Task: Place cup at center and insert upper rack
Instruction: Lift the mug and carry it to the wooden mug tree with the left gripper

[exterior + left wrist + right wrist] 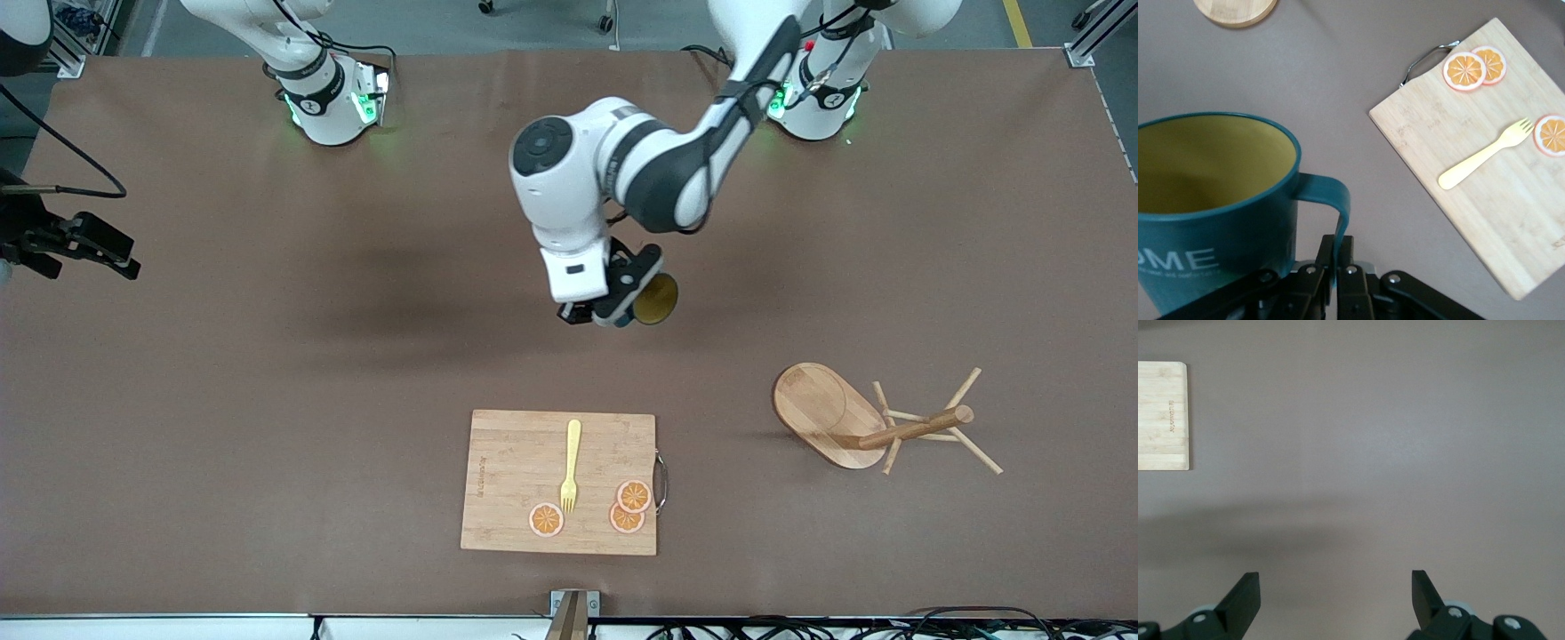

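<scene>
Left arm reaches from its base out over mid-table, wrist bent down. Left gripper (pixel 613 313) hangs above bare table, fingers (pixel 1343 257) pinched tight on the cup (pixel 655 299) by its handle. The cup is in the air, tipped so its yellow mouth faces the front camera; lettering side shows in the left wrist view (pixel 1211 207).

Upper rack (pixel 876 420) stands upright toward the left arm's end of the table, post rising from its oval base, pegs splayed.

Cutting board (pixel 507 480) sits nearer the front camera, carrying a fork (pixel 570 465) and orange slices (pixel 634 496).

Right arm waits; right gripper (pixel 1336 597) is spread wide, holding nothing, over bare table.
</scene>
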### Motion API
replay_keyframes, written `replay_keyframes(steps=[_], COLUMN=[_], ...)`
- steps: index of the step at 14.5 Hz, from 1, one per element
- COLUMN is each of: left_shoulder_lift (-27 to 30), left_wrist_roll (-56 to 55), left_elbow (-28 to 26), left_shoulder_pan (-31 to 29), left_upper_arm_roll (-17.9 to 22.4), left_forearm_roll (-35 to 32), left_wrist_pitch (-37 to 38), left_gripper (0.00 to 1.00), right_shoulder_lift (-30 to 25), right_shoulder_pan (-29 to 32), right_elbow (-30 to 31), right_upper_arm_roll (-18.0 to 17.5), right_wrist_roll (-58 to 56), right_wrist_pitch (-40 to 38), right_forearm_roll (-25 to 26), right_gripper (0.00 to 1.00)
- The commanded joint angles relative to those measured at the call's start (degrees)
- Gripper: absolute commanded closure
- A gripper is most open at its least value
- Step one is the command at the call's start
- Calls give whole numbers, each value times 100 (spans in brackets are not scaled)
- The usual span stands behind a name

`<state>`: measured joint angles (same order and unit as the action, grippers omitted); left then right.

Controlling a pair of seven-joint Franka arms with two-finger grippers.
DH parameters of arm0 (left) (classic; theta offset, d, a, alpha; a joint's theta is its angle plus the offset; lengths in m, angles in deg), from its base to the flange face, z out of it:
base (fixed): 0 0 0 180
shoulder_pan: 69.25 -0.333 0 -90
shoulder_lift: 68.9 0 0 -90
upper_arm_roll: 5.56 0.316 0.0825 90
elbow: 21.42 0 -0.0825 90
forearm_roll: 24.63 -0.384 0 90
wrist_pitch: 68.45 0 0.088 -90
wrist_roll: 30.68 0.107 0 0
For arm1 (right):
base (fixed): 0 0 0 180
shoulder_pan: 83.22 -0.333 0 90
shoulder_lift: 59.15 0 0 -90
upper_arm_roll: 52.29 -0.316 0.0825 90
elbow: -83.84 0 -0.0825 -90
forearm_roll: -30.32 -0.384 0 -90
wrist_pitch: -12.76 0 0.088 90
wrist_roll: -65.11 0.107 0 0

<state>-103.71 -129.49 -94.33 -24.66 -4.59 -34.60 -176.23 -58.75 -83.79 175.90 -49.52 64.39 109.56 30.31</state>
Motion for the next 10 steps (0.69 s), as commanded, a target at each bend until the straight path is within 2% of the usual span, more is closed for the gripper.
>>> replay_keyframes(steps=[1, 5, 10], left_shoulder_lift=[430, 659, 808], left_wrist_roll=[369, 879, 1335], left_elbow=[-259, -259, -302], left_shoulder_pan=[-449, -1179, -2093], left_upper_arm_roll=[-36, -36, -36], left_forearm_roll=[730, 1838, 2911], left_wrist_pitch=[-216, -392, -410], left_gripper=[100, 99, 100], right_shoulder_lift=[31, 39, 39], right_shoulder_pan=[4, 4, 4], right_elbow=[-74, -74, -74], right_upper_arm_roll=[-5, -5, -5], right_wrist_roll=[-25, -25, -25], right_wrist_pitch=[-56, -65, -56], right_forearm_roll=[71, 71, 71], right_gripper=[0, 0, 0])
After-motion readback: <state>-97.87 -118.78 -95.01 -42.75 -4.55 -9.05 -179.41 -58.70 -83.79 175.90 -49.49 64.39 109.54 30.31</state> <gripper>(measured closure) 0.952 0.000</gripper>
